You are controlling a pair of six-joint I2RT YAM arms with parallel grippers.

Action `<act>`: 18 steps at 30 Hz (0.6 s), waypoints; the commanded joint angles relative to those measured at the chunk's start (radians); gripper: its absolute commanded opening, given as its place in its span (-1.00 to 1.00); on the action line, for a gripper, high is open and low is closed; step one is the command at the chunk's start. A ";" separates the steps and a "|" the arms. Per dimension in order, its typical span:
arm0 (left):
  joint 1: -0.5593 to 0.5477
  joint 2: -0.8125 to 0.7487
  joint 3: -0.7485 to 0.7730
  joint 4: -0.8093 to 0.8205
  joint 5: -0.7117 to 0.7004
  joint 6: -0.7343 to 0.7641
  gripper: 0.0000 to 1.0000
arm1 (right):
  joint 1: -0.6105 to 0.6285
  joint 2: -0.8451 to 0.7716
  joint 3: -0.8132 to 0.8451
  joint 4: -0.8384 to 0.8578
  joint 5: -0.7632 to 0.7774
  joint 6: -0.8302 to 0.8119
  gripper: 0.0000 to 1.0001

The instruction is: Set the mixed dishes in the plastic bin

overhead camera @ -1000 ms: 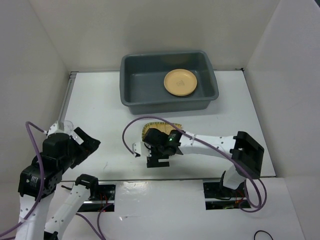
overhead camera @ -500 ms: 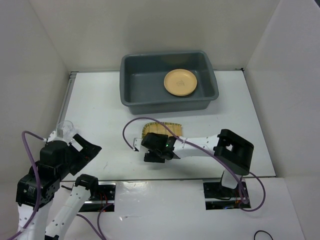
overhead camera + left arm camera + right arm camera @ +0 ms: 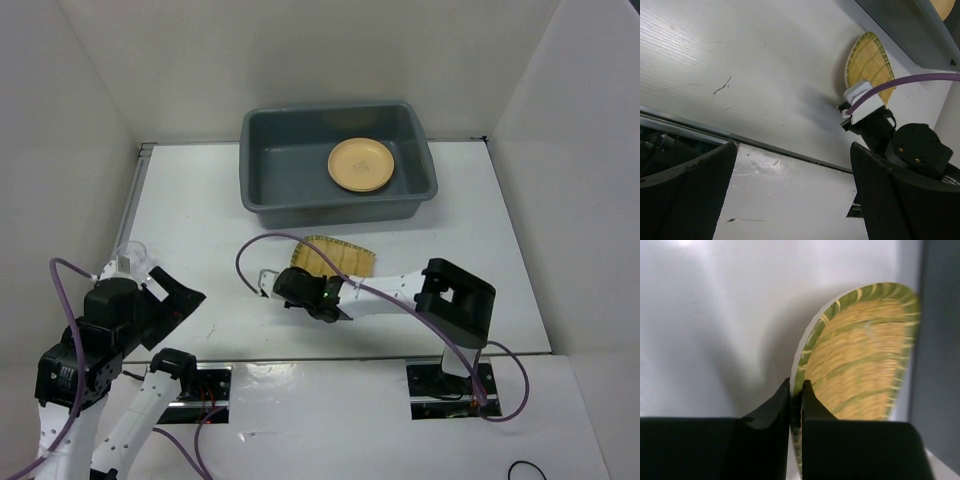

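The ribbed bamboo tray [image 3: 338, 255] lies on the table in front of the dark grey plastic bin [image 3: 340, 213]. My right gripper [image 3: 300, 284] is at the tray's near left end. In the right wrist view the right gripper [image 3: 796, 390] is shut on the green rim of the tray [image 3: 865, 360]. One tan plate [image 3: 362, 165] lies inside the bin. A small clear glass cup [image 3: 128, 257] stands at the far left, just behind my left gripper [image 3: 175, 295]. The left gripper [image 3: 794, 150] is open and holds nothing, and its camera shows the tray [image 3: 870, 62] past it.
White walls close in the table on the left, back and right. A metal strip [image 3: 700, 132] runs along the table's near edge. The right arm's purple cable [image 3: 262, 250] loops over the table left of the tray.
My right gripper has moved toward the bin and down onto the tray and shut on its rim; the tray has shifted slightly. The left arm has barely moved.
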 commanded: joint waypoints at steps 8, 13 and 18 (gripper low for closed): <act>0.006 0.009 -0.006 0.006 0.007 -0.015 1.00 | 0.018 -0.100 0.156 -0.346 -0.217 0.151 -1.00; 0.006 0.032 -0.006 0.024 0.007 0.006 1.00 | 0.027 -0.182 0.268 -0.587 -0.453 0.142 -1.00; 0.006 0.061 0.017 0.024 0.007 0.024 1.00 | 0.027 -0.264 0.330 -0.646 -0.550 0.108 -1.00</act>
